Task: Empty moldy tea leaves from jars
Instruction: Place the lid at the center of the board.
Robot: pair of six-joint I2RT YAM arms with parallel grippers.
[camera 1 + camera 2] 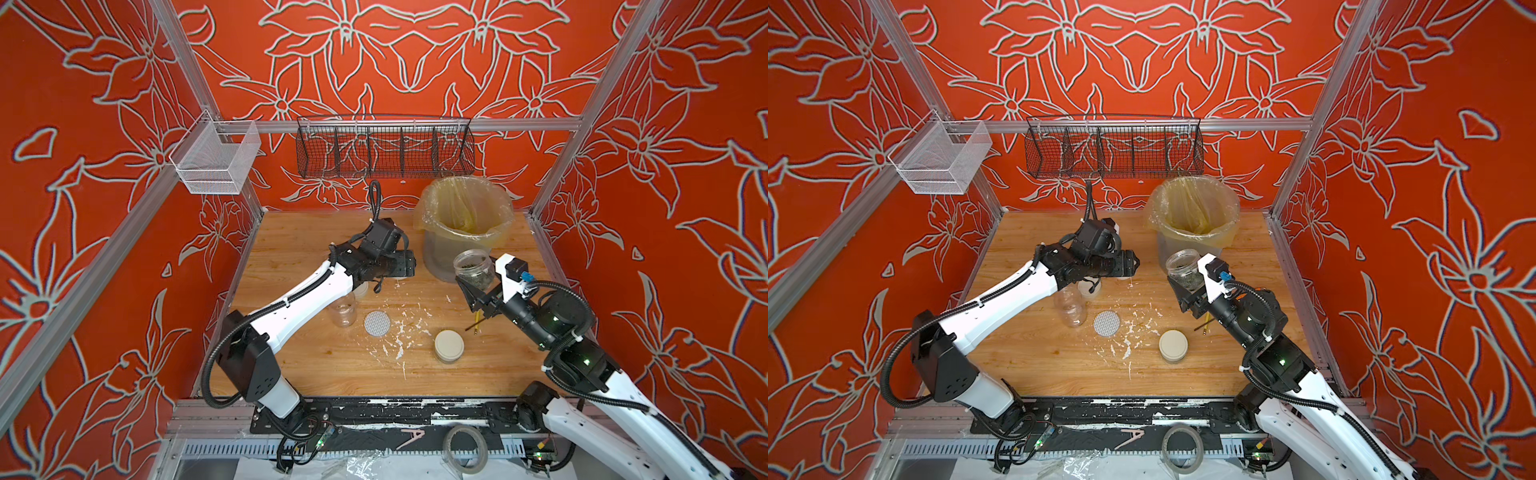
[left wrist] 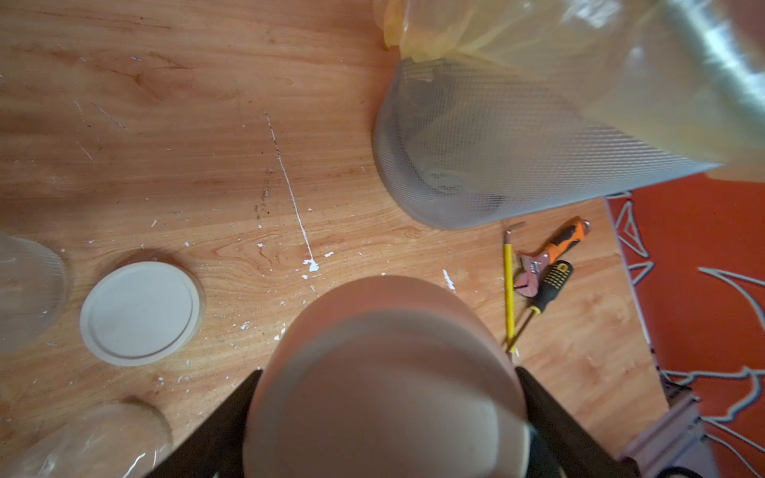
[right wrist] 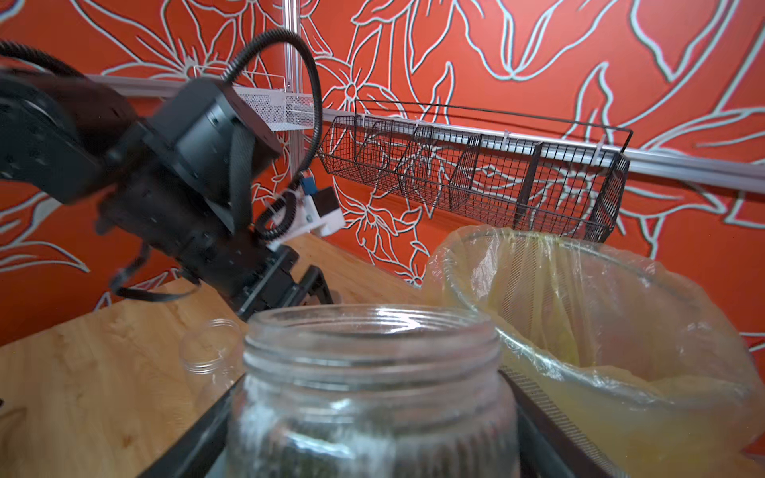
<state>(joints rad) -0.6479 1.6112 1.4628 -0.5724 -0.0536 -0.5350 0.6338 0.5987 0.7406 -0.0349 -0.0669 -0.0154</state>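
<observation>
Red walls printed with pale outlined flowers close in a wooden table on three sides. At the table's far edge, toward its far right corner, stands a grey mesh bin with a loose yellowish plastic liner.

Just in front of the bin, the right gripper is clamped low around an open glass jar, upright and seemingly lifted off the wood. Dark grey-green tea leaves fill its lower part. In the right wrist view the jar's mouth is beside the bin's rim, not over it.

The left gripper, further along the far half toward the middle, is closed on a round cream lid, blurred by closeness.

Under the left arm stands a tall clear jar that looks empty, with a dotted white lid lying just beside it. A squat lidded jar sits nearer the near edge. White flaky specks litter the middle, and hand tools lie near the right edge.

The likeliest mishaps:
- **Spilling:** if the jar is tipped before its mouth is over the rim, leaves would fall onto the wood.
- **Hitting the bin:** swinging the jar in too low could knock the light bin or snag the slack liner.
- **Slipping:** with the grip so low on smooth glass, the jar may slide once it is upended.
- **Sticking:** damp, clumped leaves may cling inside.
</observation>
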